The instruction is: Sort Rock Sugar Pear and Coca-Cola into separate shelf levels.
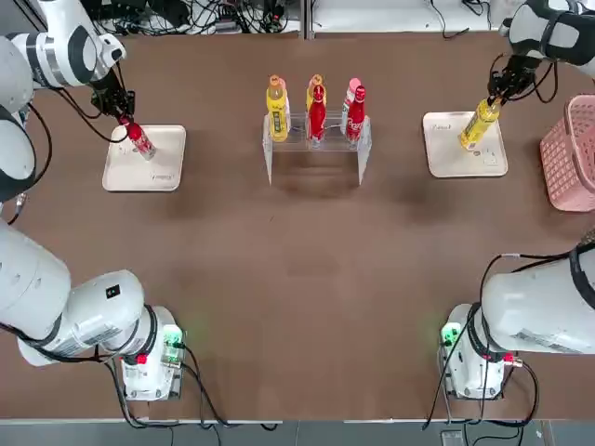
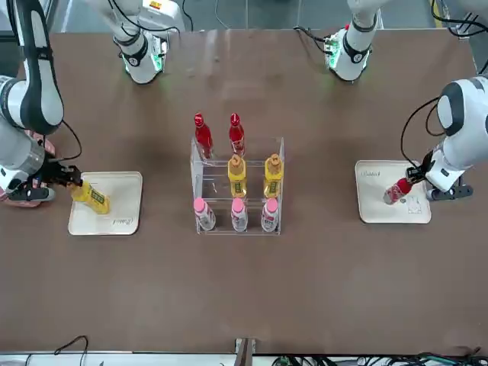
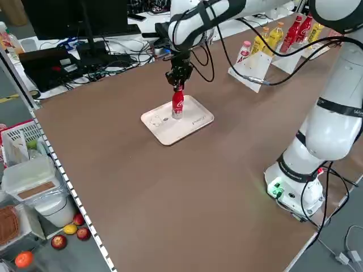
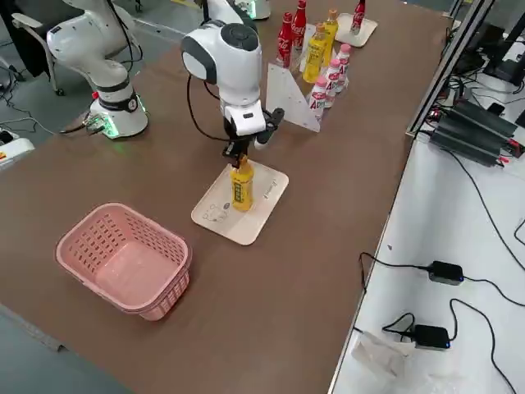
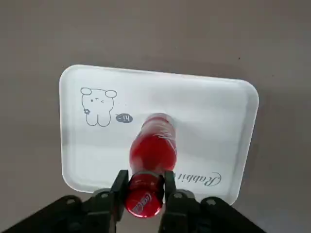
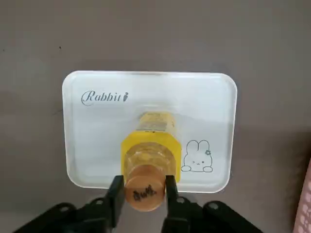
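Note:
A red Coca-Cola bottle (image 1: pixel 140 140) stands on the left white tray (image 1: pixel 158 172), and my left gripper (image 1: pixel 124 117) is shut on its neck (image 5: pixel 144 180). On the right white tray (image 1: pixel 446 153) stands a yellow Rock Sugar Pear bottle (image 1: pixel 479 126); my right gripper (image 1: pixel 496 93) is shut just under its orange cap (image 6: pixel 143 193). The clear shelf (image 2: pixel 279 152) at the table's far middle holds two Coca-Cola bottles (image 2: pixel 203 136) on one level and two Rock Sugar Pear bottles (image 2: pixel 237 175) on another.
Three pink-capped bottles (image 2: pixel 239 215) fill the shelf's row farthest from the robot. A pink basket (image 1: pixel 569 153) sits at the right table edge beside the right tray. Both arm bases (image 1: pixel 149 358) stand at the near edge.

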`<state>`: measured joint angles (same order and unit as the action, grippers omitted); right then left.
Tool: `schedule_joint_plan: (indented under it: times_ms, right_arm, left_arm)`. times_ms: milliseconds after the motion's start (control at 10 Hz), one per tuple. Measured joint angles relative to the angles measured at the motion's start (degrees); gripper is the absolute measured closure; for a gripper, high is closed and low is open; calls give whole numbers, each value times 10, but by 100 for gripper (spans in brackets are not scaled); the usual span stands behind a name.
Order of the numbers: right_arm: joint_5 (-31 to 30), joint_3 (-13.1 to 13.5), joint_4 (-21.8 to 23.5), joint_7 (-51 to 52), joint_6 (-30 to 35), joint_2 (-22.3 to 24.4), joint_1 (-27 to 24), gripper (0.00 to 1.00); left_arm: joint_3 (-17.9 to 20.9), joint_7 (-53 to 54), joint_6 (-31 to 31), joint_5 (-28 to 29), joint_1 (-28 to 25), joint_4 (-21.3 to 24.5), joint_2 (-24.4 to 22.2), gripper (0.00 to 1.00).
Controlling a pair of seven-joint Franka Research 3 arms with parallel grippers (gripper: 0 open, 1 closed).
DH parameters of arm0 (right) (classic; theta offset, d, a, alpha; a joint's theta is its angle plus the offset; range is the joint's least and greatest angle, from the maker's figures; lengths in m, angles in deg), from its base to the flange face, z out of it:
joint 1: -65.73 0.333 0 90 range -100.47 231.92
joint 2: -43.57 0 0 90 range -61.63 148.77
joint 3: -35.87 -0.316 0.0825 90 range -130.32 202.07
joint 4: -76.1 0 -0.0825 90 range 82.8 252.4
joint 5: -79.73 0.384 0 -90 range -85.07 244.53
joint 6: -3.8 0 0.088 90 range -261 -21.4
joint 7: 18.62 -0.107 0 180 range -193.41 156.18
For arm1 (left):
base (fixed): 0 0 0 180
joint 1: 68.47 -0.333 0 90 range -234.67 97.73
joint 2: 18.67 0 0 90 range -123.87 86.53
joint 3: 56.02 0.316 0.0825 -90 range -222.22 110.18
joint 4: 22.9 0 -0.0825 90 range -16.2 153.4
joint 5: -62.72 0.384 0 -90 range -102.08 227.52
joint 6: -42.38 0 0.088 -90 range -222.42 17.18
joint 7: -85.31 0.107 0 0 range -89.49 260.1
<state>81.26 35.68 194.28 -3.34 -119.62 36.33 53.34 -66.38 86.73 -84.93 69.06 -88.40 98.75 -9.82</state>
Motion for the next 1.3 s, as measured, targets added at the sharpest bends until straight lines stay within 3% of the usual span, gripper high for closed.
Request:
schedule_joint_plan:
  times_ms: [200, 400, 700, 800, 900, 1100, 1300]
  right_arm:
    - [1, 0, 0, 0, 0, 0, 0, 66]
    - [1, 0, 0, 0, 0, 0, 0, 66]
    - [1, -4, -10, 0, 10, 0, 10, 66]
    - [2, -5, -32, 0, 42, 1, 17, 66]
    - [6, -6, -68, 0, 89, 3, 24, 66]
    - [9, -8, -159, -9, 205, 9, 43, 66]
    - [16, -12, -255, -77, 310, 16, 96, 66]
  left_arm:
    - [0, 0, 0, 0, 0, 0, 3, 59]
    - [0, 0, 0, 0, 1, 0, 5, 66]
    - [-2, 0, 5, 0, 2, -9, 5, 68]
    - [-9, -7, 36, 0, 2, -31, 3, 68]
    - [-27, -29, 104, 0, 1, -75, -2, 68]
    - [-93, -118, 271, 0, 3, -192, -16, 68]
    - [-167, -226, 355, -27, 6, -275, -23, 68]
